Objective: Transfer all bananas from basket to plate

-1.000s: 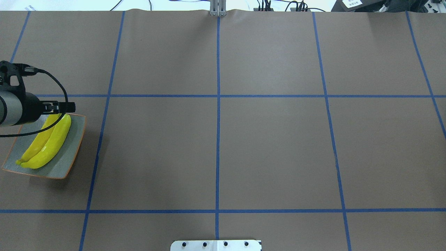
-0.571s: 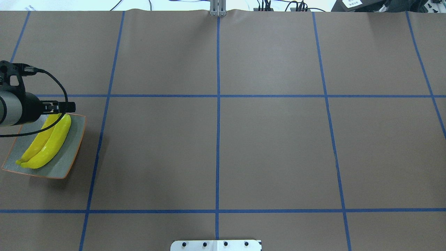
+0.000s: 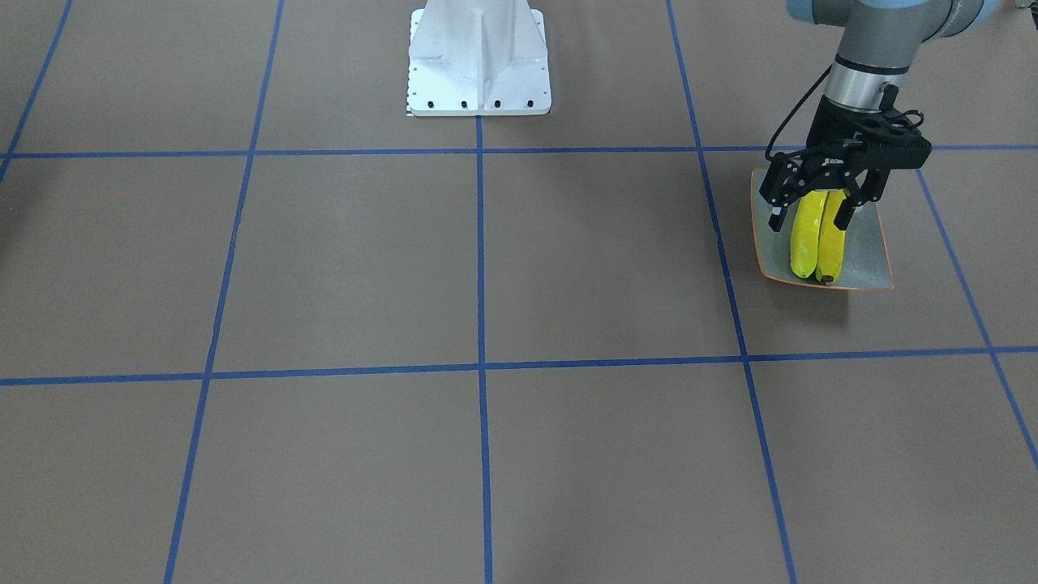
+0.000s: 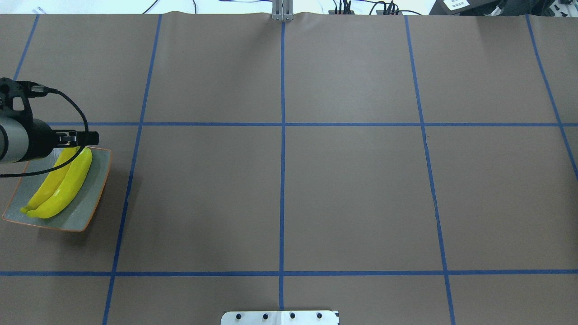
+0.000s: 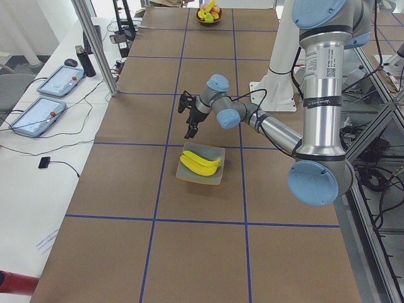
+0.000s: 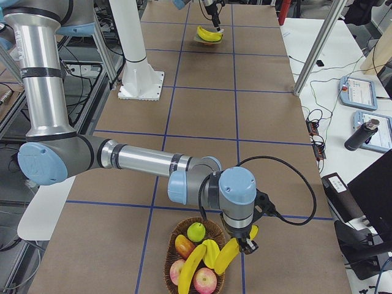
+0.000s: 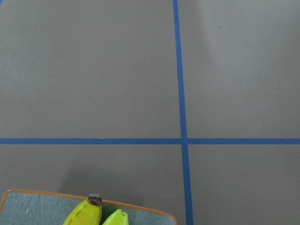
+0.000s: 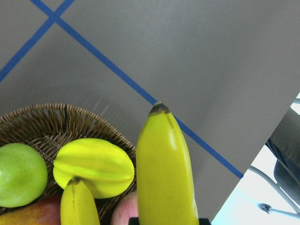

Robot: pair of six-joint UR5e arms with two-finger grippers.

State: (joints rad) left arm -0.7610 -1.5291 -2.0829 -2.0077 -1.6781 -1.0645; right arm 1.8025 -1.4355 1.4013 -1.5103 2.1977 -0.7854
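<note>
Two yellow bananas [image 4: 67, 180] lie side by side on the grey-blue plate [image 4: 90, 198] with an orange rim, at the table's left end; they also show in the front view [image 3: 817, 243] on the plate [image 3: 864, 251]. My left gripper [image 3: 809, 221] is open and empty, hovering above the bananas' far ends. At the far right end, my right gripper [image 6: 246, 241] is shut on a third banana [image 8: 164, 173], held tilted over the wicker basket's rim [image 8: 51, 122]. Another banana [image 8: 79, 206] lies in the basket.
The basket [image 6: 184, 229] also holds a green apple [image 8: 18, 173], a yellow star fruit [image 8: 93, 166] and red fruit. The robot's white base [image 3: 478, 65] stands at the table's middle edge. Blue tape lines cross the brown table.
My left gripper has edged very slightly away from the plate. The plate and its two bananas have not moved.
</note>
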